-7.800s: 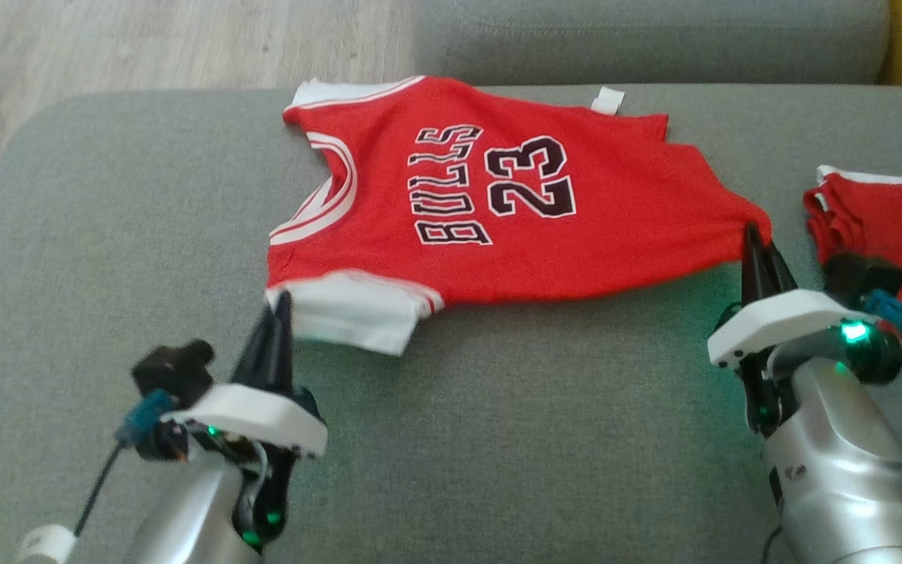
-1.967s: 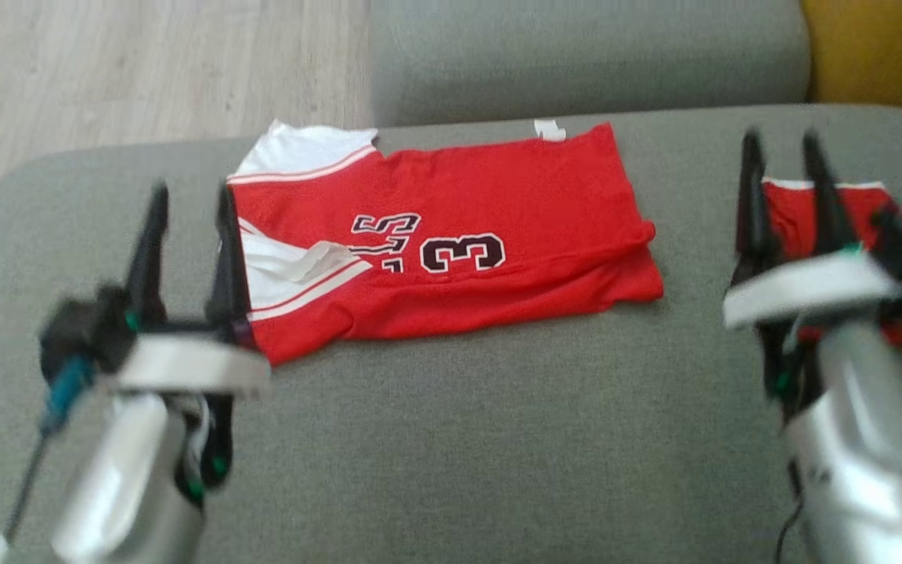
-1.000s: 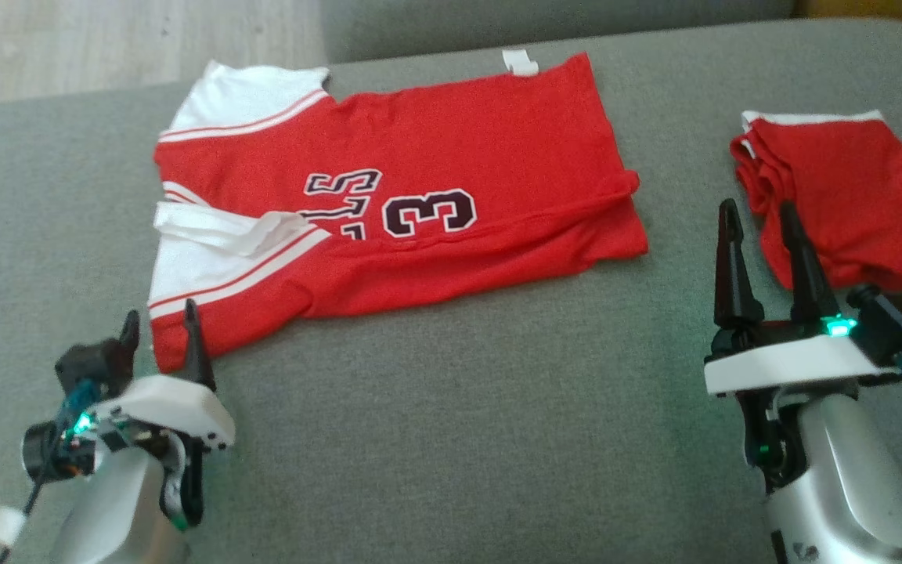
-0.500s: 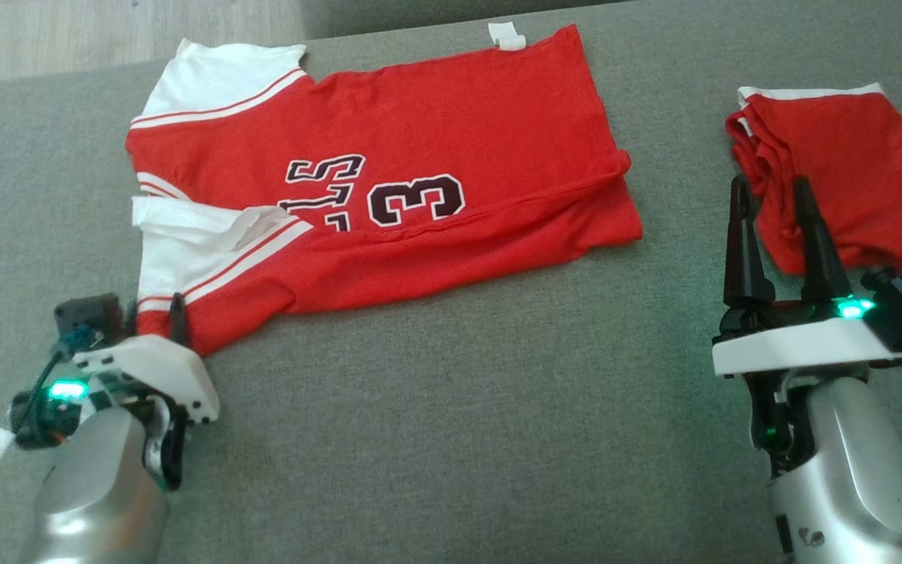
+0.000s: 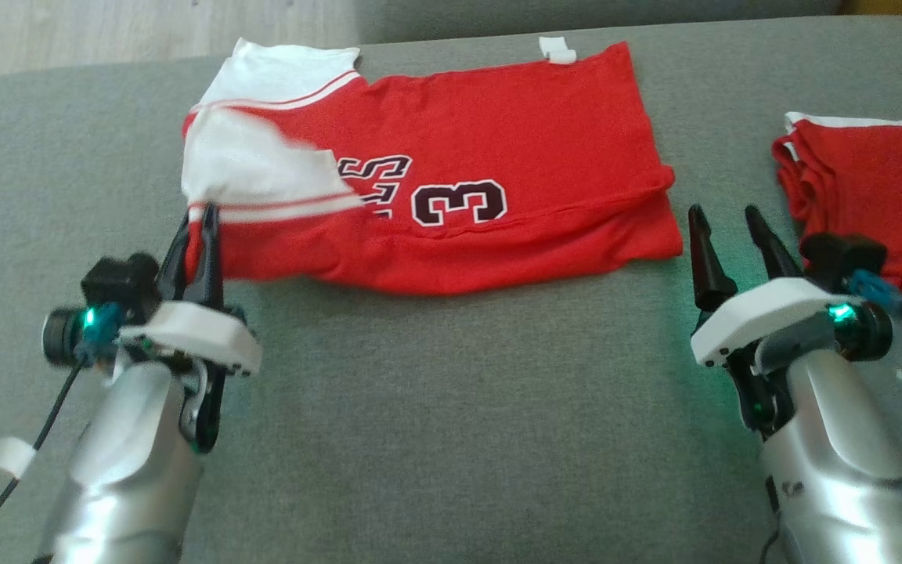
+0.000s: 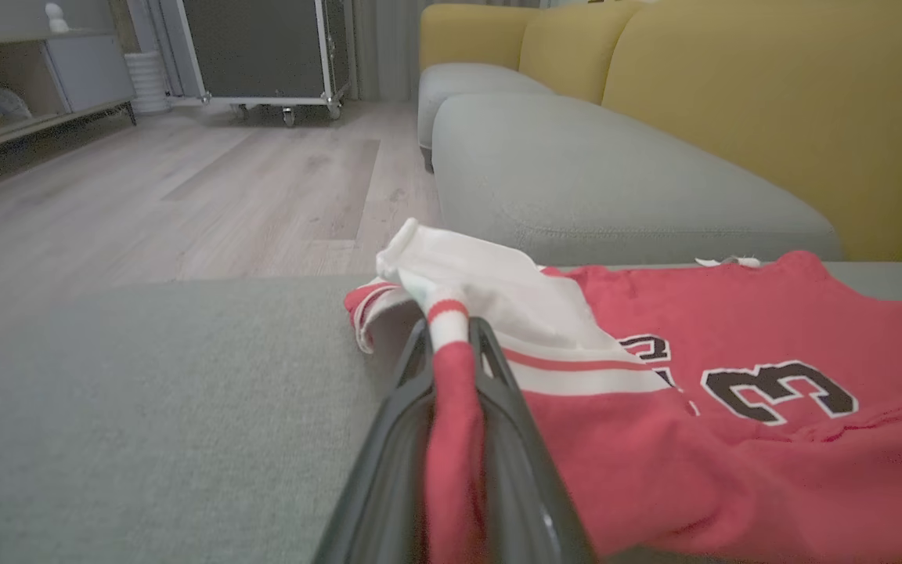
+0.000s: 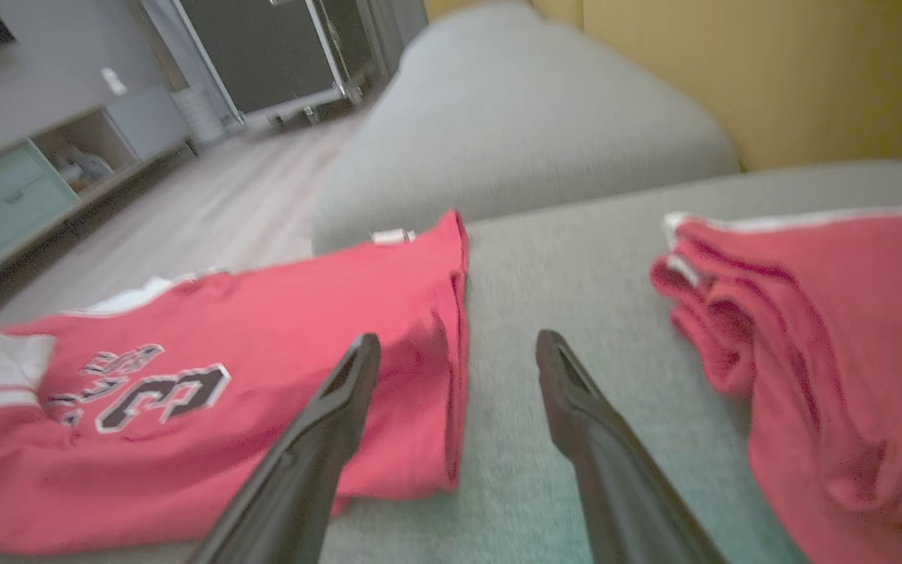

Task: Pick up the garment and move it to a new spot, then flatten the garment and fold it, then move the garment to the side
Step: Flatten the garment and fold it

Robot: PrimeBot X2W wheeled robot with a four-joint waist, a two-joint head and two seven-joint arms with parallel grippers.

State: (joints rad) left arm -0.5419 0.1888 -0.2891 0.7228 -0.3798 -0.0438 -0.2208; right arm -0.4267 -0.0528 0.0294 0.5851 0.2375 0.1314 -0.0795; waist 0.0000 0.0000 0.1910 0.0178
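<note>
With the garment (image 5: 498,157) spread on the far half of the cushion (image 5: 451,407), one corner pinched in the clenched left claw (image 5: 199,215) and the right claw (image 5: 725,211) held released toward the cushion's right side, the lengthwise fold may be dragged askew if only that corner is pulled.

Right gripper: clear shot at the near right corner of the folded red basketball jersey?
Probably yes. The right gripper stands open beside the right edge of the red basketball jersey, with bare grey sofa cushion between them. The second red garment lies off to the gripper's right, out of the way.
</note>
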